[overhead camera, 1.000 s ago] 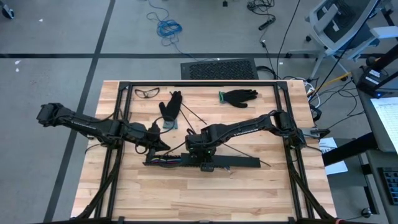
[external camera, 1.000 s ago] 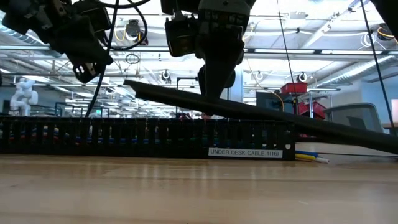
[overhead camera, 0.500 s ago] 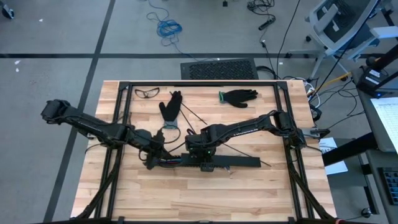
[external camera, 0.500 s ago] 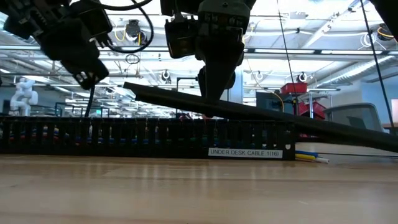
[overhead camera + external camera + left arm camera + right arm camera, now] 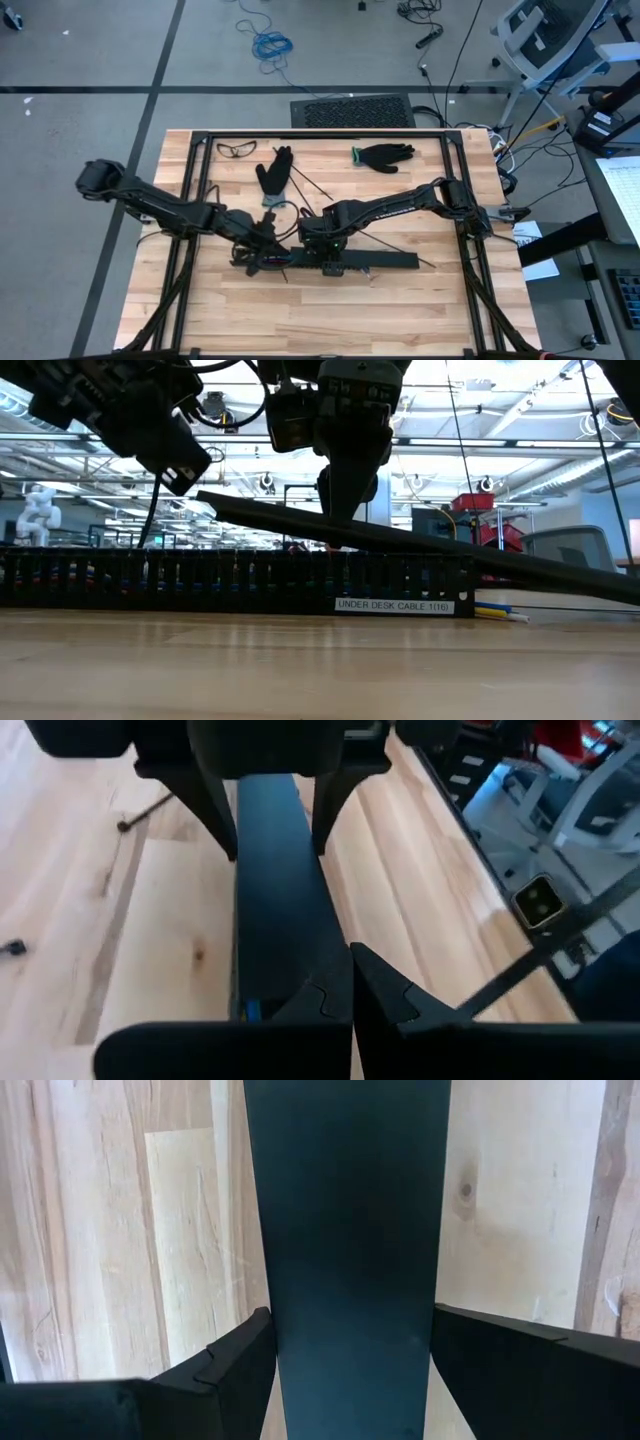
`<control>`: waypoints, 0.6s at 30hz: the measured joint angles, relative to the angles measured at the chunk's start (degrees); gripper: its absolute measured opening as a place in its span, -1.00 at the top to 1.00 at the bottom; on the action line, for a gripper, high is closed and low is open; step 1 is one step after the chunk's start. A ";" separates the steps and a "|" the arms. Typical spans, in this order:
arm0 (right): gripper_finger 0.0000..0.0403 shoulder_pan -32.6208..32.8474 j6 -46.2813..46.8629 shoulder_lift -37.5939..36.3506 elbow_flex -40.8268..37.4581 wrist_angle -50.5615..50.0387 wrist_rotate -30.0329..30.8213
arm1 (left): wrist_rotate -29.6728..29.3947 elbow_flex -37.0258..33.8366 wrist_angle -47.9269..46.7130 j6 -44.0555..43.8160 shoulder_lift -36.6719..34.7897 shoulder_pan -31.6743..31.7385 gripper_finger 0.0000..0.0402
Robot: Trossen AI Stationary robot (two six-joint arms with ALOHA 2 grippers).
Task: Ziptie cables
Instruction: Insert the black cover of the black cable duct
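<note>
A black slotted strip [image 5: 250, 580] lies along the table [image 5: 300, 310], and the cables [image 5: 497, 610] run inside it; their yellow and blue ends stick out at its right. A flat black cover bar [image 5: 430, 545] slants above the strip, left end raised. My right gripper [image 5: 325, 245] is part open, holding this bar. My left gripper [image 5: 185, 475] is shut and hovers close by the bar's raised left end [image 5: 207, 496]. In the left wrist view its shut fingertips [image 5: 350, 990] point along the bar [image 5: 275, 880]. My right gripper pinches the cover bar's two long edges [image 5: 270, 1310] between its two fingers [image 5: 235, 1365], left of the bar's middle. The fingers come from above, pointing down, and lie across the bar. The bar is tilted, its left end up and its right end low by the strip. Whether my left gripper touches the bar's left end, I cannot tell.
Two black gloves [image 5: 275, 172] [image 5: 385, 155] and safety glasses [image 5: 236, 149] lie toward the far edge. Thin black sticks [image 5: 312, 190] cross the middle. Black frame rails [image 5: 195, 200] run along the table's left and right sides.
My left gripper has moved toward the table's right and near edges, closing on the strip's left end and the bar's raised end, and has rolled at the wrist while staying shut. The bar has kept its tilt.
</note>
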 joint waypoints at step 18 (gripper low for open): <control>-0.19 0.17 0.45 0.00 0.00 0.59 -0.03 | -0.65 -0.01 13.12 0.31 11.34 0.75 1.00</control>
